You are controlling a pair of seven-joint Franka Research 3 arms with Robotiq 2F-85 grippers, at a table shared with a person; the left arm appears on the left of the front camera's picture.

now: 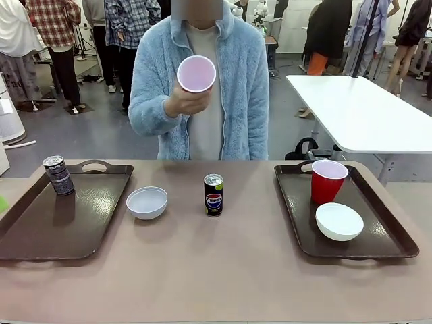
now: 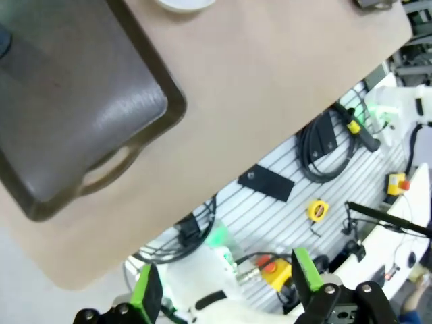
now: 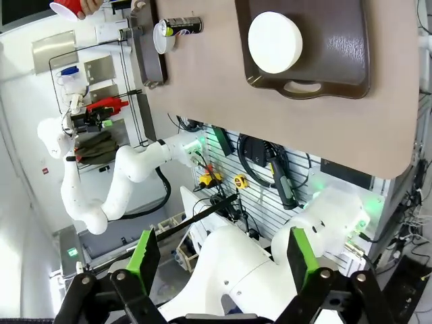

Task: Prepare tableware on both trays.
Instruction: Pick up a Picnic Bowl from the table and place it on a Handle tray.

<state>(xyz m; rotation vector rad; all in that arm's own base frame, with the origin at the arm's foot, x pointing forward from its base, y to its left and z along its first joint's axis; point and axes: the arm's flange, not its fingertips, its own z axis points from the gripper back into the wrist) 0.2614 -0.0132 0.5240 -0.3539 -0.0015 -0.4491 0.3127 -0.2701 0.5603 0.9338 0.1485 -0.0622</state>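
Counter (image 1: 223,270) lies bare between left tray (image 1: 61,229) and right tray (image 1: 385,236) but for a bowl (image 1: 147,202) and Pepsi can (image 1: 213,195), while left tool (image 2: 226,287) and right tool (image 3: 223,260) hang off its near edge, jaws wide apart.

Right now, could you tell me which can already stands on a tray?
The dark can in the far corner of the left tray; the Pepsi can stands on the bare tabletop.

tan table (image 1: 223,270) | on it: left tray (image 1: 61,223); bowl (image 1: 147,202); Pepsi can (image 1: 213,195); right tray (image 1: 297,216)
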